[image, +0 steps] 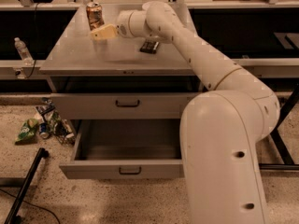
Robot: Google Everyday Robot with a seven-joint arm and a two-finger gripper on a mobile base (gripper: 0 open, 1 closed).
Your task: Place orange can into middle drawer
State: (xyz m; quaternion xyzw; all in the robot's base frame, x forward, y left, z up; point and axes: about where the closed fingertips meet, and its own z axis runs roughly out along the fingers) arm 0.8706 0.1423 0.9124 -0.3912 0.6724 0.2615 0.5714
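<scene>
The orange can stands upright at the back left of the grey cabinet top. My gripper reaches across the top from the right and sits just in front of and slightly right of the can, close to it. The middle drawer is pulled open below, its inside showing nothing in it, with a small dark bar handle on its front. The upper drawer front above it is closed.
A flat dark bar lies on the top beside my arm. A water bottle stands on the left ledge. Bags and cans of litter lie on the floor at the left, and a black pole slants there.
</scene>
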